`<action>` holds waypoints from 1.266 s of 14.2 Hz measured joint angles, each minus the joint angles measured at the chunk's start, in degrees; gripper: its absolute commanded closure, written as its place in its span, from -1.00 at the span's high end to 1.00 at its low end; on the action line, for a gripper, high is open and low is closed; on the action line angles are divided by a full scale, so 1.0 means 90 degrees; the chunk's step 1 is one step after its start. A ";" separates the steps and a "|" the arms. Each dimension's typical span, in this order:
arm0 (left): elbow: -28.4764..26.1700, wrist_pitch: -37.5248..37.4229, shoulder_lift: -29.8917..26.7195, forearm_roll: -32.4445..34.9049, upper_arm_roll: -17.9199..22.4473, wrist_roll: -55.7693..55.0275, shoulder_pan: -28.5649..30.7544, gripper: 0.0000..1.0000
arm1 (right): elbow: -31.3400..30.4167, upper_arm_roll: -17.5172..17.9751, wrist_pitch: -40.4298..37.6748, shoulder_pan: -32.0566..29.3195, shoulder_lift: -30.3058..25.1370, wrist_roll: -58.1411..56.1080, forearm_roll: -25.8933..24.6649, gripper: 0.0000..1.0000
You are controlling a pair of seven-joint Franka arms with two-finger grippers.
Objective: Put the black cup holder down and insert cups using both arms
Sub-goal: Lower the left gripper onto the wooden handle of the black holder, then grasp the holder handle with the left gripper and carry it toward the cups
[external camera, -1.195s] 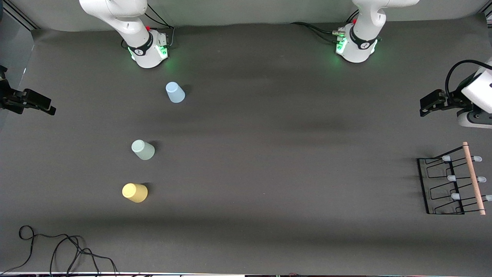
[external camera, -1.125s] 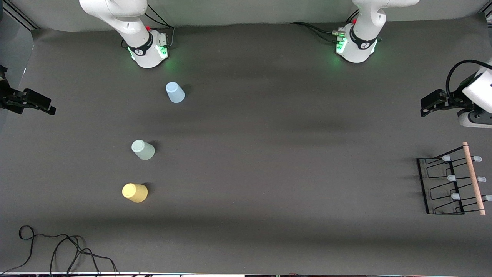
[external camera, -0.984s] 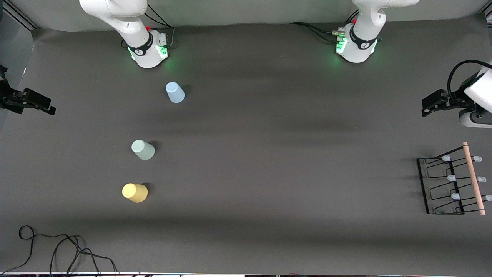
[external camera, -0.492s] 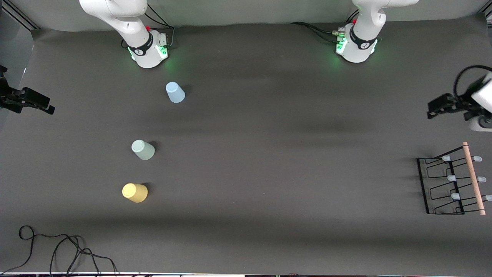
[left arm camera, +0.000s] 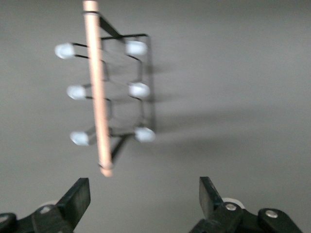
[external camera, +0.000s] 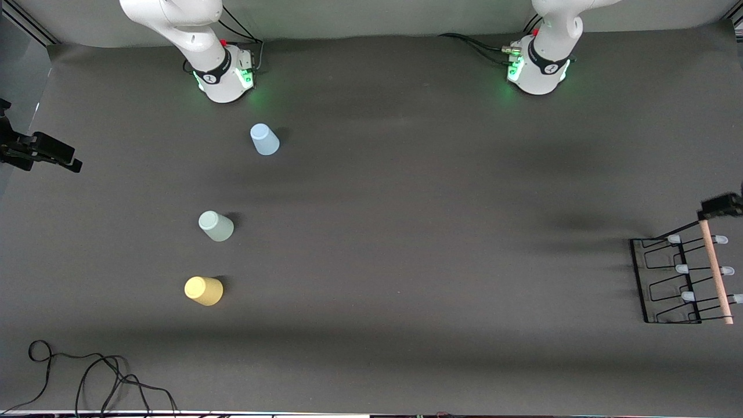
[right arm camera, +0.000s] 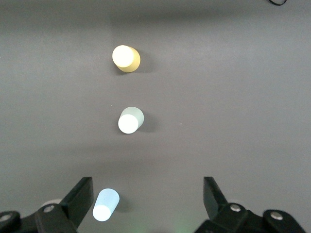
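Observation:
The black cup holder (external camera: 667, 281) lies at the left arm's end of the table, its wooden handle (external camera: 715, 273) on top. My left gripper (external camera: 721, 206) hovers open and empty over the table just off the handle's end; its wrist view shows the holder (left arm camera: 141, 77) ahead of the open gripper (left arm camera: 145, 194). Three cups stand bottom up toward the right arm's end: light blue (external camera: 264, 140) farthest from the front camera, pale green (external camera: 216, 226), yellow (external camera: 204, 291) nearest. My right gripper (external camera: 40, 152) waits open over the table's edge, with all the cups in sight of its wrist view (right arm camera: 147, 194).
A loose black cable (external camera: 87, 371) curls near the front edge at the right arm's end. The two green-lit arm bases (external camera: 223, 75) (external camera: 537, 69) stand along the back of the dark mat.
My left gripper has swung from over bare table toward the cup holder and now hangs by the handle's end. The right gripper, the cups and the holder have stayed put.

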 measured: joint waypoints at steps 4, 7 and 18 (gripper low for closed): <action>0.0096 0.0706 0.0973 0.0082 -0.0001 0.0404 0.0378 1.00 | -0.0002 0.0000 0.0000 0.0000 0.0000 0.0000 0.0000 1.00; 0.0153 0.0761 0.1328 0.0096 -0.0031 0.0463 0.0387 0.56 | -0.0003 0.0000 0.0000 0.0000 0.0000 0.0000 0.0000 1.00; 0.0391 0.0855 0.1523 0.0262 -0.0156 0.0801 0.0313 -1.00 | -0.0004 0.0000 0.0000 0.0000 0.0001 0.0000 0.0000 1.00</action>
